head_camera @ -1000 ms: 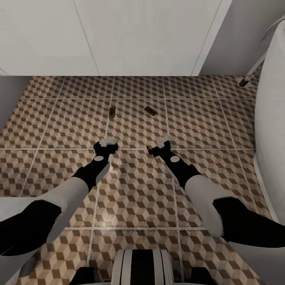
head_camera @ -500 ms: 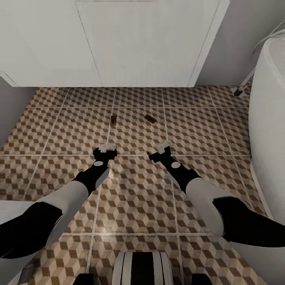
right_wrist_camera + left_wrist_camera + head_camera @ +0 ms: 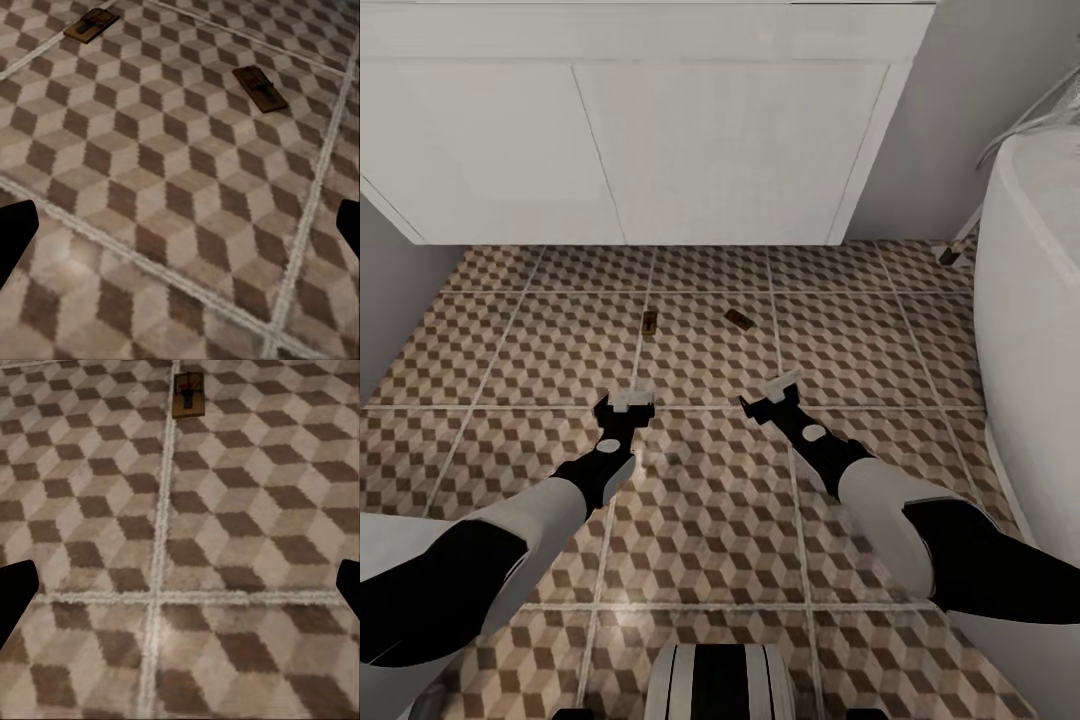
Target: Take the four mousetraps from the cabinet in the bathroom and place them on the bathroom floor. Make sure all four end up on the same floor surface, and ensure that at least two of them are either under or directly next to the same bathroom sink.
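Both sets of jaws stand wide apart and hold nothing: in each wrist view the dark fingertips sit at opposite edges with bare tile between them. Left gripper [image 3: 628, 402] and right gripper [image 3: 774, 393] hang low over the bathroom floor [image 3: 510, 330], side by side, arms reaching forward from the trunk.

Two mousetraps lie flat on the tiles ahead of the grippers, near each other but apart. Left mousetrap [image 3: 649, 322] rests on or just beside a pale grout line; the left wrist view shows it [image 3: 188, 395] straight ahead, dark wire parts visible on the tan board. Right mousetrap [image 3: 738, 319] lies angled; the right wrist view shows it [image 3: 259, 88] nearer, with the other [image 3: 91, 24] farther off.

White vanity box [image 3: 660, 140] spans the wall beyond the traps. White tub-like body [image 3: 1030, 330] stands at the right.
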Available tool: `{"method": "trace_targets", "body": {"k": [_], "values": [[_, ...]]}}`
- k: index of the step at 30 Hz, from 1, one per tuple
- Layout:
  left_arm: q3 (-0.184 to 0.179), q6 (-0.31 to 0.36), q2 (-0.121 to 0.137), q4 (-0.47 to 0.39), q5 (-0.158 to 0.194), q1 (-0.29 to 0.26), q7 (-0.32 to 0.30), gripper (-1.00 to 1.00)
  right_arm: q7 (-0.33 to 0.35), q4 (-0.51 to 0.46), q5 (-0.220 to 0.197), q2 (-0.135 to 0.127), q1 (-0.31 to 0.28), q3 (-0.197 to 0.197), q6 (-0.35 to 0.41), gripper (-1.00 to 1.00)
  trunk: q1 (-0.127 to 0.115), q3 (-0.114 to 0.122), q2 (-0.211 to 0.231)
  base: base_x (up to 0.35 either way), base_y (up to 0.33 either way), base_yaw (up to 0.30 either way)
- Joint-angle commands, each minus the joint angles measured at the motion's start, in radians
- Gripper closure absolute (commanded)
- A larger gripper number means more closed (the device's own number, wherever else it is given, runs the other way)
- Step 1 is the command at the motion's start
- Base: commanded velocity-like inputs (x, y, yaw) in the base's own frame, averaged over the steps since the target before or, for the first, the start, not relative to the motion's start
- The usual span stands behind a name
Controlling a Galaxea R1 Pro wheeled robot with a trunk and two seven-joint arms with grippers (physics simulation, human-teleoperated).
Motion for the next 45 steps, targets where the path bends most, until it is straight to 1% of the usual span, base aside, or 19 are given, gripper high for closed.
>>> {"method": "trace_targets", "body": {"k": [1, 6, 8, 9, 12, 18, 22, 26, 29, 33, 38, 40, 41, 45], "values": [[-0.009, -0.021, -0.003, 0.020, 0.008, 0.000, 0.000, -1.00, 0.002, 0.002, -0.006, -0.002, 0.000, 0.007, -0.005, -1.00, -0.001, 0.003, 0.000, 0.000, 0.000, 0.000], [-0.009, -0.112, -0.012, 0.115, 0.008, 0.002, -0.031, -1.00, 0.001, 0.007, -0.007, -0.013, 0.014, 0.007, -0.030, -1.00, -0.003, 0.023, 0.001, 0.000, 0.000, 0.000], [-0.009, -0.148, -0.016, 0.151, 0.008, 0.003, -0.044, -1.00, 0.001, 0.008, -0.007, -0.016, 0.027, 0.007, -0.046, -1.00, -0.004, 0.031, 0.002, 0.000, 0.000, 0.000], [-0.008, -0.180, -0.019, 0.175, 0.009, 0.003, -0.053, -1.00, 0.001, 0.008, -0.007, -0.018, 0.042, 0.007, -0.060, -1.00, -0.004, 0.034, 0.002, 0.000, 0.000, 0.000], [-0.007, -0.217, -0.021, 0.196, 0.009, 0.006, -0.062, -1.00, 0.000, 0.009, -0.007, -0.020, 0.067, 0.006, -0.075, -1.00, -0.006, 0.046, 0.003, 0.000, 0.000, 0.000], [-0.006, -0.248, -0.023, 0.212, 0.010, 0.029, -0.070, -1.00, -0.001, 0.010, -0.007, -0.026, 0.107, 0.006, -0.089, -1.00, -0.008, 0.069, 0.004, 0.000, 0.000, 0.000], [-0.006, -0.255, -0.023, 0.215, 0.010, 0.050, -0.078, -1.00, -0.001, 0.009, -0.008, -0.036, 0.131, 0.005, -0.102, -1.00, -0.010, 0.085, 0.005, 0.000, 0.000, 0.000], [-0.006, -0.270, -0.022, 0.217, 0.010, 0.077, -0.087, -1.00, -0.001, 0.009, -0.008, -0.050, 0.159, 0.006, -0.137, -1.00, -0.012, 0.100, 0.006, 0.000, 0.000, 0.000], [-0.006, -0.300, -0.022, 0.218, 0.010, 0.094, -0.089, -1.00, -0.001, 0.010, -0.008, -0.055, 0.175, 0.005, -0.156, -1.00, -0.013, 0.112, 0.007, 0.000, 0.000, 0.000], [-0.006, -0.359, -0.022, 0.219, 0.010, 0.125, -0.090, -1.00, -0.001, 0.010, -0.013, -0.062, 0.203, 0.005, -0.170, -1.00, -0.015, 0.127, 0.008, 0.000, 0.000, 0.000], [-0.006, -0.428, -0.023, 0.219, 0.010, 0.165, -0.089, -1.00, -0.001, 0.009, -0.037, -0.070, 0.240, 0.005, -0.180, -1.00, -0.017, 0.147, 0.009, 0.000, 0.000, 0.000], [-0.006, -0.447, -0.023, 0.219, 0.010, 0.180, -0.089, -1.00, 0.000, 0.009, -0.053, -0.072, 0.248, 0.005, -0.187, -1.00, -0.018, 0.154, 0.009, 0.000, 0.000, 0.000], [-0.006, -0.460, -0.023, 0.219, 0.010, 0.194, -0.089, -1.00, 0.000, 0.009, -0.070, -0.074, 0.254, 0.005, -0.193, -1.00, -0.019, 0.158, 0.009, 0.000, 0.000, 0.000], [-0.006, -0.474, -0.022, 0.219, 0.011, 0.220, -0.090, -1.00, 0.000, 0.009, -0.097, -0.081, 0.260, 0.006, -0.200, -1.00, -0.020, 0.174, 0.010, 0.000, 0.000, 0.000]]}}
